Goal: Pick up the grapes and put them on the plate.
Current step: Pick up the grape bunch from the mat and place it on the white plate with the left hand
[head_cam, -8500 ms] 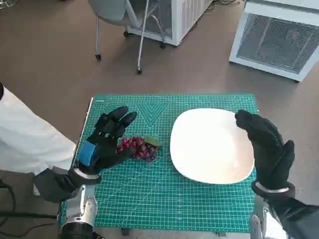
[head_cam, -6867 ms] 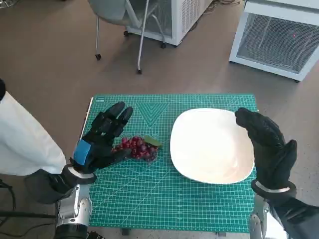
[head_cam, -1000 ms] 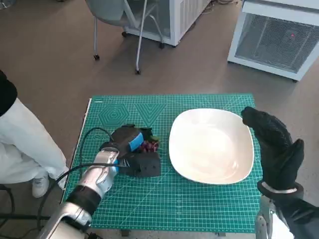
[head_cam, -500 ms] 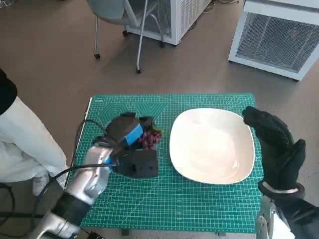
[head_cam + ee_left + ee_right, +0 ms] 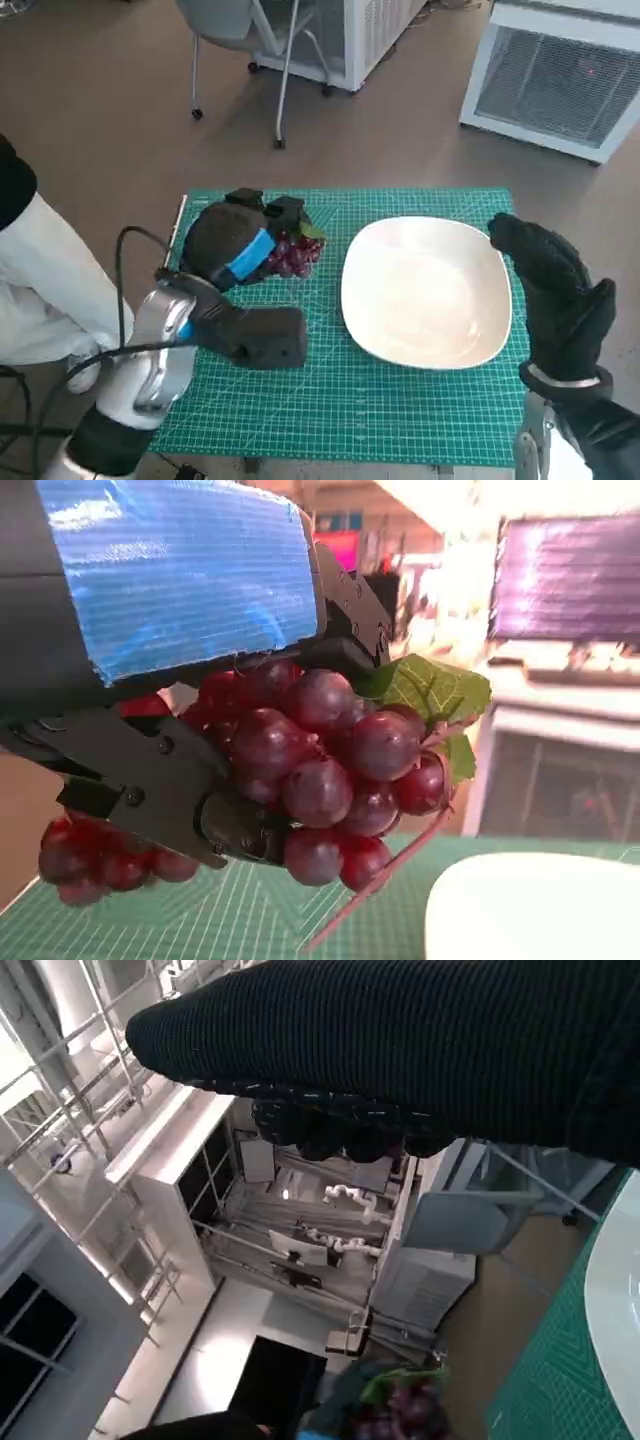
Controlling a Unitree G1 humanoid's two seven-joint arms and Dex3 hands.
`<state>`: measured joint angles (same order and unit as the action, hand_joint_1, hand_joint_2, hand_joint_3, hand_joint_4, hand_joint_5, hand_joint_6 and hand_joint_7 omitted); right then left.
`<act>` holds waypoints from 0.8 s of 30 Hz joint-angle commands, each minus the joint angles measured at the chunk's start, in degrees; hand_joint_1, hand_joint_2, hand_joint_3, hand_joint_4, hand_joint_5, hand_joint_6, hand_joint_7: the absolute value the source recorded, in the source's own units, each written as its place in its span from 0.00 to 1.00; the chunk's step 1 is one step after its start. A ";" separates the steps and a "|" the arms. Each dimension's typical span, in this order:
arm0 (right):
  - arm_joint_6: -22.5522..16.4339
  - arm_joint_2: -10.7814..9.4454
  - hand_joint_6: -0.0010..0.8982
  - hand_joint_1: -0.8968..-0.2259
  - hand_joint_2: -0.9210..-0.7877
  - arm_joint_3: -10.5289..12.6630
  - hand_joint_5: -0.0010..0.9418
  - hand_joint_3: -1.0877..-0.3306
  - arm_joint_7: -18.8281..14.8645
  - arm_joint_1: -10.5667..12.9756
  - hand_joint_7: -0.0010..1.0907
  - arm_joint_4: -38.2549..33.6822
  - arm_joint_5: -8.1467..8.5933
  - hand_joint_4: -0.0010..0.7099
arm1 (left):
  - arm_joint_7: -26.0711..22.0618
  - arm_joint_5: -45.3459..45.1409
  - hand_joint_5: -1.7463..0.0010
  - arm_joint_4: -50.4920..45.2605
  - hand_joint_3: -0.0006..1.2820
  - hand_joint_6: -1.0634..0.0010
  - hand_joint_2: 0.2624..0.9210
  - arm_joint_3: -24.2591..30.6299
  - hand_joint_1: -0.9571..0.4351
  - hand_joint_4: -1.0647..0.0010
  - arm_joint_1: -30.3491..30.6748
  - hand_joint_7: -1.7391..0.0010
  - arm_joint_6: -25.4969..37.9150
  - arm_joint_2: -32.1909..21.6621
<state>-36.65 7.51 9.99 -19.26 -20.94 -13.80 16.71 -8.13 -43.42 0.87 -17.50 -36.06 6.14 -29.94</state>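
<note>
Your left hand [image 5: 232, 250] has the grapes [image 5: 292, 254] clamped in its fingers, lifted clear of the green cutting mat [image 5: 330, 420]. In the head view the bunch shows just beside the plate [image 5: 425, 292], off its rim on the side facing your left hand, with a gap of mat between the two. The grapes peek out from under the blue-taped back of the hand, on its plate side, with a green leaf [image 5: 311, 231] at the top of the bunch.

From the left wrist view you can see the grip closely: the black fingers [image 5: 150, 790] wrap the cluster of dark red grapes [image 5: 320, 770] from below and behind, the leaf [image 5: 435, 690] sticks out past them, and a thin stem [image 5: 375, 885] trails down toward the mat. A few berries [image 5: 95, 855] hang below the fingers on the far side from the plate, whose white rim [image 5: 530, 910] sits lower and off to one side.

Your right hand [image 5: 555, 290] stands upright at the plate's far edge from the grapes, fingers apart and holding nothing. A person's white trouser leg [image 5: 50, 290] is beside the mat, on the side away from the plate.
</note>
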 commanded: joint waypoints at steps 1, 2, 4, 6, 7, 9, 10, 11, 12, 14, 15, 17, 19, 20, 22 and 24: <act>0.46 -0.02 0.08 0.54 0.00 0.08 0.00 0.71 -0.25 0.69 0.52 -0.84 0.28 0.64 | 0.88 -1.00 0.33 -0.82 0.02 0.35 0.99 0.82 0.69 0.26 0.52 0.44 -1.11 -0.34; 0.42 -0.04 0.08 0.54 0.00 0.08 0.00 0.71 -0.25 0.72 0.52 -0.84 0.31 0.64 | 0.89 -1.02 0.33 -0.55 0.01 0.36 0.99 0.83 0.69 0.26 0.40 0.44 -1.32 -0.23; 0.33 -0.07 0.08 0.54 0.00 0.11 0.00 0.71 -0.28 0.80 0.52 -0.80 0.39 0.64 | 0.81 -1.06 0.33 0.12 0.01 0.36 0.99 0.72 0.69 0.25 0.06 0.43 -1.68 0.06; 0.29 -0.04 0.08 0.54 0.00 0.17 0.00 0.71 -0.33 0.84 0.52 -0.78 0.49 0.64 | 0.56 -1.01 0.34 0.63 0.01 0.37 1.00 0.55 0.69 0.25 -0.27 0.42 -1.91 0.39; 0.29 0.00 0.08 0.54 0.00 0.22 0.00 0.70 -0.37 0.83 0.52 -0.79 0.57 0.64 | 0.38 -0.88 0.34 0.90 0.01 0.37 1.00 0.46 0.69 0.25 -0.48 0.42 -2.03 0.61; 0.31 0.12 0.08 0.54 0.00 0.34 0.00 0.70 -0.48 0.78 0.52 -0.85 0.79 0.64 | -0.07 -0.46 0.35 1.51 0.01 0.38 0.99 0.24 0.69 0.24 -1.04 0.41 -2.28 1.26; 0.33 0.19 0.08 0.54 0.00 0.41 0.00 0.70 -0.55 0.76 0.52 -0.87 0.93 0.64 | -0.33 -0.24 0.36 1.82 0.01 0.39 0.99 0.11 0.69 0.24 -1.38 0.40 -2.34 1.69; 0.38 0.27 0.08 0.54 0.00 0.48 0.00 0.70 -0.61 0.75 0.52 -0.85 1.08 0.64 | -0.63 -0.10 0.36 2.07 0.01 0.39 0.99 -0.08 0.69 0.24 -1.78 0.39 -2.29 2.22; 0.43 0.35 0.08 0.54 0.00 0.55 0.00 0.70 -0.67 0.76 0.52 -0.79 1.25 0.64 | -0.96 0.00 0.36 2.26 0.01 0.39 1.00 -0.31 0.69 0.24 -2.22 0.39 -2.15 2.81; 0.57 0.53 0.08 0.54 0.00 0.70 0.00 0.70 -0.78 0.78 0.52 -0.62 1.57 0.64 | -1.63 -0.07 0.36 2.57 0.02 0.39 1.00 -0.90 0.69 0.24 -3.20 0.39 -1.68 4.20; 0.62 0.60 0.08 0.54 0.00 0.76 0.00 0.70 -0.83 0.79 0.52 -0.54 1.69 0.64 | -1.89 -0.18 0.36 2.70 0.02 0.39 1.00 -1.15 0.69 0.24 -3.61 0.39 -1.49 4.80; 0.68 0.68 0.08 0.54 0.00 0.86 0.00 0.70 -0.91 0.79 0.52 -0.47 1.85 0.64 | -2.22 -0.43 0.36 2.93 0.02 0.39 1.00 -1.42 0.69 0.25 -4.14 0.39 -1.26 5.63; 0.70 0.69 0.08 0.54 0.00 0.91 0.00 0.70 -0.97 0.78 0.52 -0.48 1.89 0.64 | -2.38 -0.61 0.36 3.04 0.02 0.39 1.00 -1.39 0.69 0.25 -4.27 0.39 -1.23 5.93; 0.73 0.68 0.08 0.54 0.00 0.96 0.00 0.70 -1.00 0.79 0.52 -0.40 1.95 0.64 | -2.50 -0.85 0.36 3.19 0.01 0.39 1.00 -1.68 0.69 0.25 -4.62 0.39 -1.14 6.43; 0.81 0.66 0.08 0.54 0.00 1.12 0.00 0.70 -0.98 0.84 0.52 -0.03 2.18 0.64 | -2.86 -1.84 0.35 3.98 0.02 0.39 1.00 -3.31 0.69 0.25 -6.34 0.39 -0.75 8.58; 0.85 0.57 0.09 0.54 0.00 1.27 0.00 0.70 -0.83 0.97 0.52 0.51 2.34 0.64 | -3.18 -2.88 0.34 5.40 0.02 0.39 1.00 -5.54 0.69 0.26 -8.74 0.40 -0.51 11.35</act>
<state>-36.61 7.98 11.08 -19.88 -20.86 -13.63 18.35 -10.69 -45.07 5.23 -20.56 -40.85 5.44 -21.95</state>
